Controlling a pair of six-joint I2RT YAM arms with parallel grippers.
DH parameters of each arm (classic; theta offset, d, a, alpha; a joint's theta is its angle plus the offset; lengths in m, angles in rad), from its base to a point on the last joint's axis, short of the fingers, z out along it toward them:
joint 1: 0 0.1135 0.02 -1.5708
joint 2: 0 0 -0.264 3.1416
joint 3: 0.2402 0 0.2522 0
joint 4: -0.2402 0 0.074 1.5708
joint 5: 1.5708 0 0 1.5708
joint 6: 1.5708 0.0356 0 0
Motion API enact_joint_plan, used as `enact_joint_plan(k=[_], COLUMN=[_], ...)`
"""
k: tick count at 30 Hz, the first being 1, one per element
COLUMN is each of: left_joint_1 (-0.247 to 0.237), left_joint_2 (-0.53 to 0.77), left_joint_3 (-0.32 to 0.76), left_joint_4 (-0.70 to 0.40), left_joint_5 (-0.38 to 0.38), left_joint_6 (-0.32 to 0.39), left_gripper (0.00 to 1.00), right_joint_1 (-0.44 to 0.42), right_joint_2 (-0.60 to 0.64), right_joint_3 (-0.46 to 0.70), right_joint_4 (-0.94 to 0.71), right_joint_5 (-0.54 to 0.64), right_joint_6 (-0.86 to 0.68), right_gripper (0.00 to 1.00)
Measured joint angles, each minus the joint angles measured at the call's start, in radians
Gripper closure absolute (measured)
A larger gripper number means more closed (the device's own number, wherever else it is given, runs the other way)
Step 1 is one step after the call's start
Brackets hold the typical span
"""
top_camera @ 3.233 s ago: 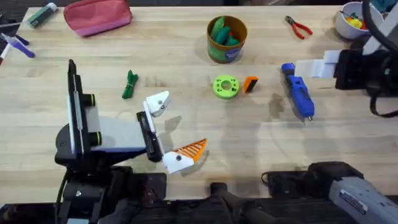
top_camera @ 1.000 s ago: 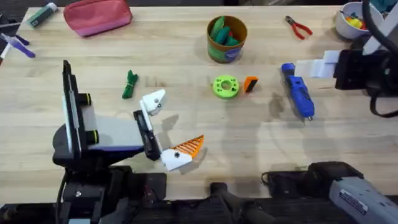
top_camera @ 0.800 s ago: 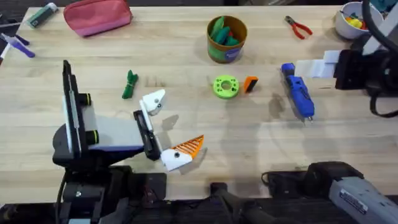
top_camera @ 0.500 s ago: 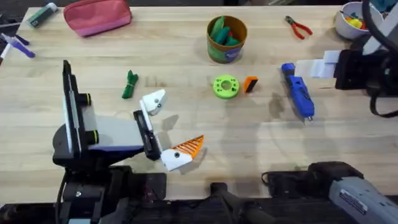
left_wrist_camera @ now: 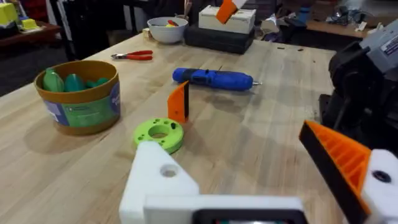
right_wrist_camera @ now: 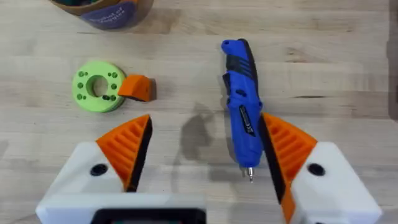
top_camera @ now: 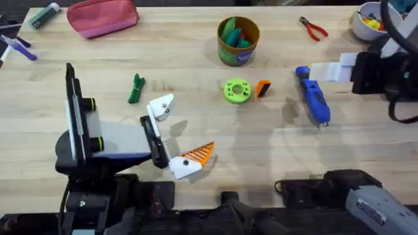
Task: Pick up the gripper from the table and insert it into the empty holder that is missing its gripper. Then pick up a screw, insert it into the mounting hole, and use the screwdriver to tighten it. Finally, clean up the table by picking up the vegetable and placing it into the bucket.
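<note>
One screwdriver [top_camera: 313, 95], one loose orange gripper [top_camera: 262, 88], one bucket [top_camera: 238, 41], one vegetable [top_camera: 136, 89], one pliers [top_camera: 313, 28]

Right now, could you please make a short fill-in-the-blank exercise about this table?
1. The orange gripper stands beside the lime-green ____.
2. The vegetable lies on the ____, not in the bucket.
3. The screwdriver is ____ in colour.
4. The left gripper has an orange pad on only ____ finger.

Missing words: disc; table; blue; one

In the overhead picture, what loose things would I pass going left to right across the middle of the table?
The dark green vegetable → the lime-green ring → the small orange gripper right beside it → the blue screwdriver.
</note>
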Motion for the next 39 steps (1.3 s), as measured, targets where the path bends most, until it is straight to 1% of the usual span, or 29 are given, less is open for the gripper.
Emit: enact_joint_plan(k=[9, 15, 18, 23, 29, 31, 34, 39], left_joint_1=[0.0, 0.0, 0.0, 0.0, 0.0, 0.0, 0.0, 0.0], left_joint_2=[0.0, 0.0, 0.0, 0.0, 0.0, 0.0, 0.0, 0.0], left_joint_3=[0.0, 0.0, 0.0, 0.0, 0.0, 0.0, 0.0, 0.0], left_joint_4=[0.0, 0.0, 0.0, 0.0, 0.0, 0.0, 0.0, 0.0], left_joint_5=[0.0, 0.0, 0.0, 0.0, 0.0, 0.0, 0.0, 0.0], left_joint_6=[0.0, 0.0, 0.0, 0.0, 0.0, 0.0, 0.0, 0.0], left_gripper=[0.014, 0.015, 0.015, 0.015, 0.015, 0.016, 0.015, 0.015], right_joint_1=[0.0, 0.01, 0.051, 0.155, 0.259, 0.285, 0.313, 0.343], right_joint_2=[0.0, 0.013, 0.067, 0.216, 0.396, 0.438, 0.475, 0.531], right_joint_3=[0.0, 0.013, 0.064, 0.193, 0.332, 0.357, 0.364, 0.365], right_joint_4=[0.0, -0.032, -0.1, -0.206, -0.25, -0.251, -0.25, -0.281], right_joint_5=[0.0, 0.0, 0.0, 0.0, 0.0, 0.0, -0.001, -0.012], right_joint_6=[0.003, 0.046, 0.072, 0.119, 0.243, 0.29, 0.328, 0.343], right_gripper=[0.008, 0.008, 0.008, 0.007, 0.007, 0.007, 0.007, 0.007])
